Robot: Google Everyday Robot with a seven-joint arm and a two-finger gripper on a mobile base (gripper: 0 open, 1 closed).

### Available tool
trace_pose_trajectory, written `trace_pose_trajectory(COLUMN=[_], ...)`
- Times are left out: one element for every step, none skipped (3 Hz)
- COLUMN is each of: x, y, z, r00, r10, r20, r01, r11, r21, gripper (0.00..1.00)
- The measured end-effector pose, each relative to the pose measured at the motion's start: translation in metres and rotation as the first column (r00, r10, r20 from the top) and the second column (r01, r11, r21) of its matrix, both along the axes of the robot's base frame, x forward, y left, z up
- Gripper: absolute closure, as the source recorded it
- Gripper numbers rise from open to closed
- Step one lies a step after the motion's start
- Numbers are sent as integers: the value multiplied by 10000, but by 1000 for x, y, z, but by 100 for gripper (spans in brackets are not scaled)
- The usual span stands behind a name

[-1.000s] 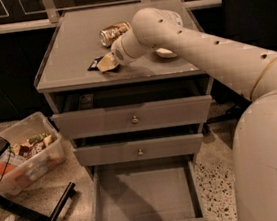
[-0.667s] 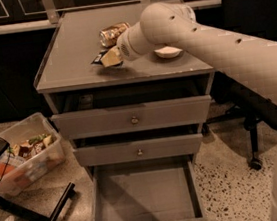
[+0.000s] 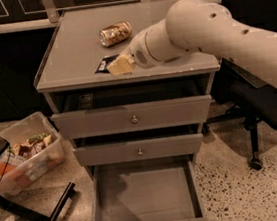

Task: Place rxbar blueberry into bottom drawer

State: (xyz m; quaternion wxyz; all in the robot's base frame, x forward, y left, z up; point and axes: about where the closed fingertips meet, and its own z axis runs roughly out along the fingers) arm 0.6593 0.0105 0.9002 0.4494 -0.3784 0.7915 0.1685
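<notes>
The rxbar blueberry (image 3: pixel 103 64), a small flat dark navy wrapper, is held in my gripper above the grey cabinet top (image 3: pixel 70 50) near its front edge. My gripper (image 3: pixel 119 65) is right at the bar's right end, low over the top, with the white arm reaching in from the right. Part of the bar is hidden under the gripper. The bottom drawer (image 3: pixel 149 199) is pulled open below, and its wide grey inside holds nothing.
A gold-brown can (image 3: pixel 115 33) lies on its side behind the gripper. The two upper drawers (image 3: pixel 134 118) with round knobs are nearly shut. A clear bin of snacks (image 3: pixel 25 154) and a black stand leg (image 3: pixel 51 219) are at left. An office chair (image 3: pixel 271 101) is at right.
The arm's large links have swung back out of the right foreground. The gripper has lifted the bar near the front edge. The can now shows fully.
</notes>
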Motion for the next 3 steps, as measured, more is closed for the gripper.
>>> trace_pose_trajectory(x=[-49,-85,-124], y=[-31,-74,-88], z=[-33,-130,-257], r00=[9954,9675,8629], r10=[589,156,-535], r20=[-760,-2522,-5025], r01=[-644,-490,-206], r11=[9953,9907,9898], r21=[-720,-1266,-1408], gripper=[100,100,100])
